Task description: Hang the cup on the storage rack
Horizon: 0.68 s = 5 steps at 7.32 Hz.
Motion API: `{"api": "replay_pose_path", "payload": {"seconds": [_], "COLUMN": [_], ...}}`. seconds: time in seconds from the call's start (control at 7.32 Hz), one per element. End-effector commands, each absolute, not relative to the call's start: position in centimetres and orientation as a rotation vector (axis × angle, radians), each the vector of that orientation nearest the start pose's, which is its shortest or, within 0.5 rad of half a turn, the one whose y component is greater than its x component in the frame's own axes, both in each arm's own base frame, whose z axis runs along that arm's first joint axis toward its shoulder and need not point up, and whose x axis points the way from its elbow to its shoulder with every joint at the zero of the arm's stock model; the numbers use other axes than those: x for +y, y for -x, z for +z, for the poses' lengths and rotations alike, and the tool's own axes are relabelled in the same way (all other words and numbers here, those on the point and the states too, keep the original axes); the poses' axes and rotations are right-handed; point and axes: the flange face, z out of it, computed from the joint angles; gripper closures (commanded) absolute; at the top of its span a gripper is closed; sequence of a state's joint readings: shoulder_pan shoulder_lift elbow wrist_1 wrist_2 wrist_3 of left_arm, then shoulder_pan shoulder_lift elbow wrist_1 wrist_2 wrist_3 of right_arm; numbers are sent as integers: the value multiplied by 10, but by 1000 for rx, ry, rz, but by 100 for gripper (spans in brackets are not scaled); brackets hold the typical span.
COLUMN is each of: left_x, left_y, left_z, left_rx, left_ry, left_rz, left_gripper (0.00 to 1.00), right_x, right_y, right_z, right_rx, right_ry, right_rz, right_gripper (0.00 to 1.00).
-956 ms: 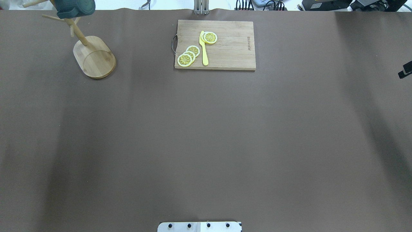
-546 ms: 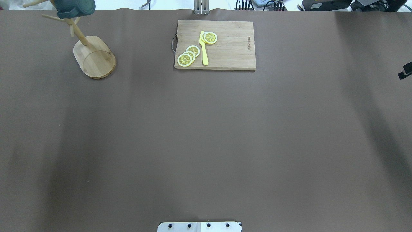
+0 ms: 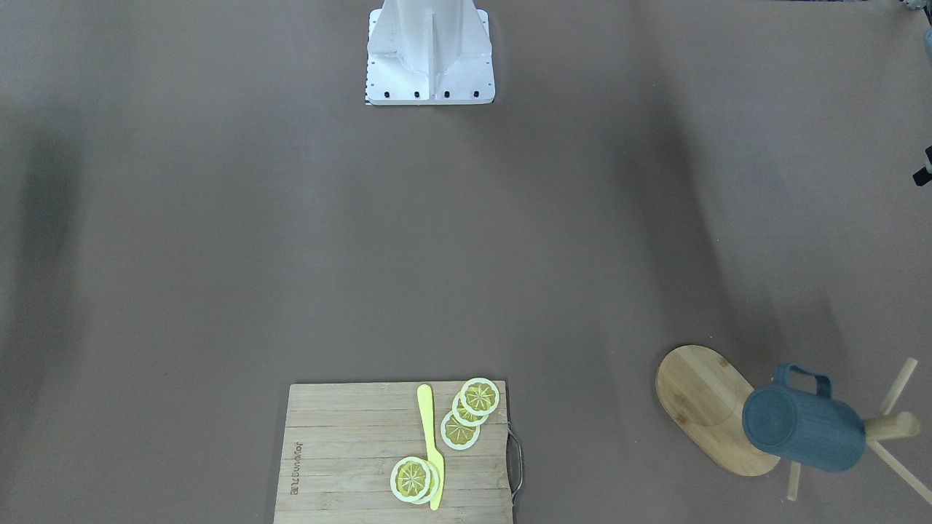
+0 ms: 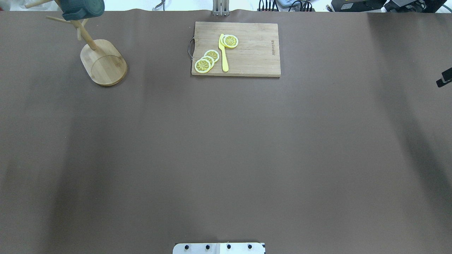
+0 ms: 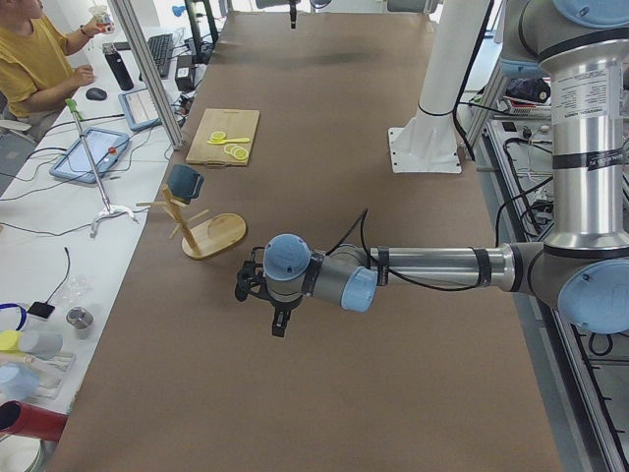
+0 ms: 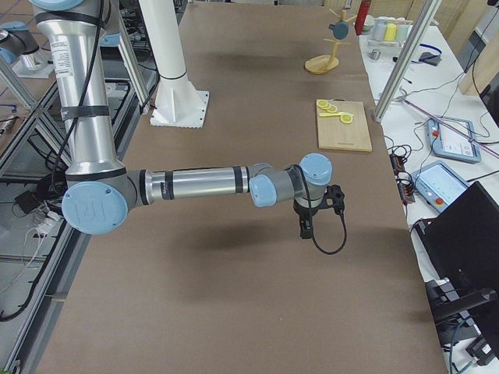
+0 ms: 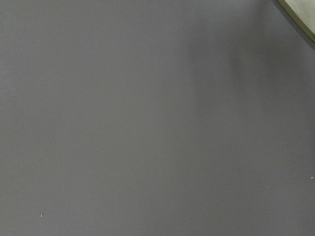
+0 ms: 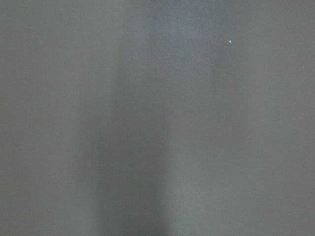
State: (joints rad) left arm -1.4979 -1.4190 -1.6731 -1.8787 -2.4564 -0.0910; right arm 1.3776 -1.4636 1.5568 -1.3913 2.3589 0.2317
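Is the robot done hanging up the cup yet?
Looks done: the cup hangs up on the storage rack, off the table, with nothing holding it. In hand: nothing; the left gripper and right gripper are over bare table, far from it. Left: nothing that I can see.

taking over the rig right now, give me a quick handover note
Left pincer: above the bare table, away from the rack, nothing seen in it; open or shut cannot be told.
Right pincer: the same, at the table's other end.
Cup: lying sideways up on the storage rack, off the table, with no pincer touching it.
Done: the cup appears hung.
Left: probably just confirming that it sits securely.
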Motion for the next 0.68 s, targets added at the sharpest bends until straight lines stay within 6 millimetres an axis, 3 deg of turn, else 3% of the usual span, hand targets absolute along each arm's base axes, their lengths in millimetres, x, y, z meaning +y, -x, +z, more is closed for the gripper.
{"api": "replay_pose_path", "payload": {"seconds": [0.0,0.55], "left_x": [-413,-411], "left_y": [32,34], "left_z": [646,650], "left_rx": [865,812], "left_ry": [-158,-164], "left_rz": [82,77], "left_gripper": [2,2], "right_x": [-557,-553], "right_y": [46,41], "right_z": [583,591], "right_rx": [-827,-818], "right_ry": [-99,-106], "right_rz": [-85,-131], "right_gripper": [0,0]}}
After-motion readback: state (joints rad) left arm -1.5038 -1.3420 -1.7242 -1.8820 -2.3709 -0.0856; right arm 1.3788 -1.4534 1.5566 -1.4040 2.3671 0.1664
